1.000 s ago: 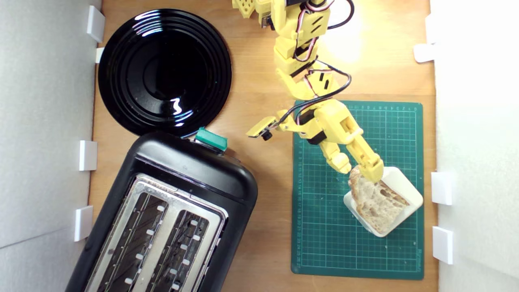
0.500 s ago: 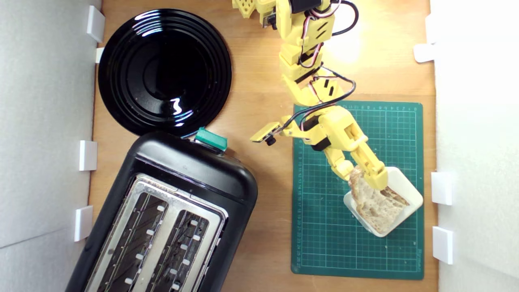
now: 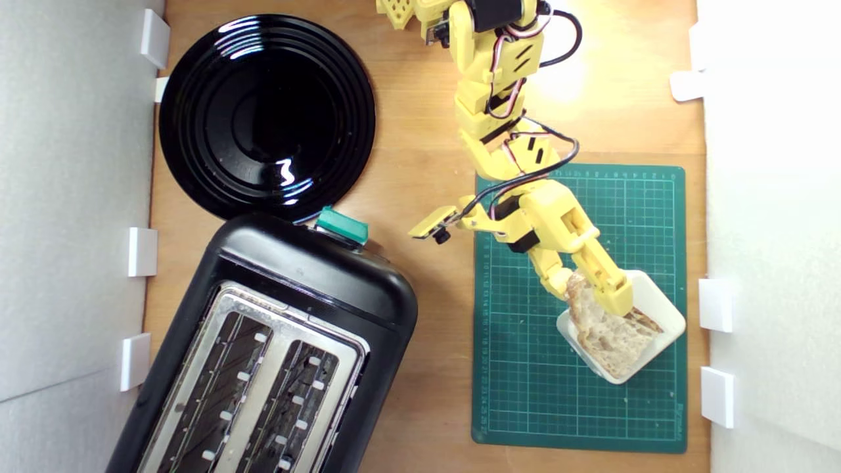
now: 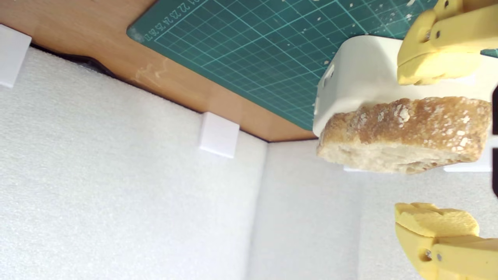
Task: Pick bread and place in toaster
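The bread (image 3: 611, 338) is a holey half-slice with a brown crust, lying on a cream rounded block (image 3: 665, 316) on the exterior view's right. My yellow gripper (image 3: 587, 290) reaches over its near end, one finger on each side of the slice. In the wrist view the gripper (image 4: 406, 144) is open; the crusty edge of the bread (image 4: 404, 132) sits between the fingers (image 4: 435, 223) with gaps on both sides. The black toaster (image 3: 309, 282) with silver slots and a green lever (image 3: 341, 225) stands at the lower left of the exterior view, its slots empty.
A glossy black plate (image 3: 266, 115) lies above the toaster in the exterior view. The cream block rests on a green cutting mat (image 3: 525, 368). White foam walls (image 3: 72, 197) with small white brackets (image 3: 142, 251) border the wooden table on both sides.
The arm has stretched further toward the bread, and the fingers have slid down around the slice's near end. Bread, block and toaster have not moved.
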### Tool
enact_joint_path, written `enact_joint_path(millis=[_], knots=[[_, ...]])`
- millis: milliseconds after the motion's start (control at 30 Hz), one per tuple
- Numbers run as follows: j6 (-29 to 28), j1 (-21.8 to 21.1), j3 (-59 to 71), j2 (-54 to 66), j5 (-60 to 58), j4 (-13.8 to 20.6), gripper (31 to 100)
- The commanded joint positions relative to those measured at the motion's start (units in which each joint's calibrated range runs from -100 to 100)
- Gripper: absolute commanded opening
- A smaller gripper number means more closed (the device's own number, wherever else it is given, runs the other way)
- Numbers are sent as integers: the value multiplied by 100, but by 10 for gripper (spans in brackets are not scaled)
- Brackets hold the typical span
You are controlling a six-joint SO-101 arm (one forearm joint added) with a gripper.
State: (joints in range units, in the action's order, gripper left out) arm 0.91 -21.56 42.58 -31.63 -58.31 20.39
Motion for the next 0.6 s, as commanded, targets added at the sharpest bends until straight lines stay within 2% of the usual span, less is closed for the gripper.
enact_joint_path(millis=[0, 100, 200, 233, 567], knots=[[11, -85, -250, 76, -142, -45, 946], [11, -85, -232, 84, -142, -35, 915], [11, -85, -223, 84, -142, -35, 800], [11, -85, -223, 84, -142, -35, 781], [11, -85, -213, 76, -151, -35, 645]])
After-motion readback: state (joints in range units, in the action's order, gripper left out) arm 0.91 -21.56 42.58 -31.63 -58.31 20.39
